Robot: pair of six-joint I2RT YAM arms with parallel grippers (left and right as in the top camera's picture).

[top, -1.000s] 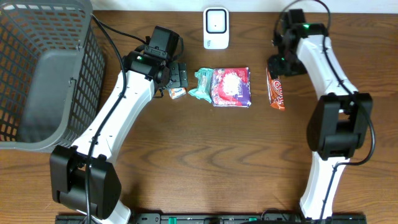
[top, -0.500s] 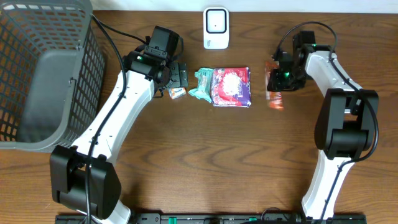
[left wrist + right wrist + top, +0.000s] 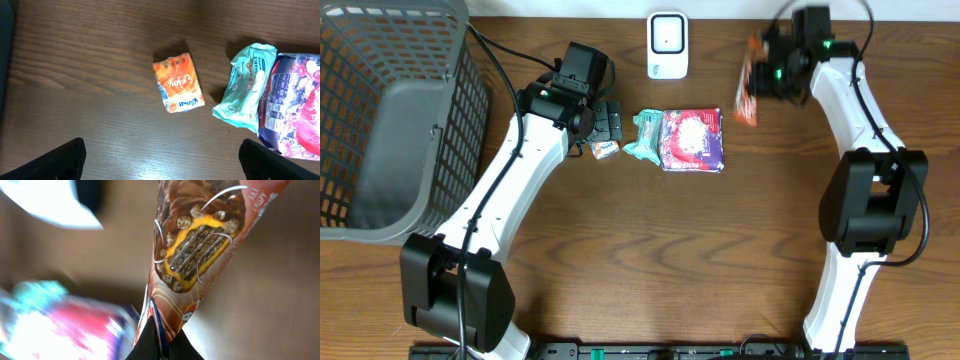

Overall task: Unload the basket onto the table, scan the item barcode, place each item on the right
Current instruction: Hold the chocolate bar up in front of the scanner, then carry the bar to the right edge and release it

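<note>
My right gripper [image 3: 767,72] is shut on the end of a red-brown chocolate wafer packet [image 3: 748,87], held up off the table to the right of the white scanner [image 3: 667,45]. In the right wrist view the packet [image 3: 200,245] hangs out from my pinched gripper [image 3: 160,347], and the scanner [image 3: 50,200] is a white blur at the top left. My left gripper [image 3: 608,122] hovers open above a small orange packet [image 3: 178,82]; its fingers [image 3: 65,160] stand wide apart with only bare table between them.
A teal packet [image 3: 643,135] and a pink and purple bag [image 3: 692,138] lie together at the table's middle, with the orange packet [image 3: 605,148] just left of them. A grey mesh basket [image 3: 390,120] fills the left side.
My right gripper has shut on the wafer packet, lifted it off the table and carried it up and left toward the scanner. The left arm has not moved.
</note>
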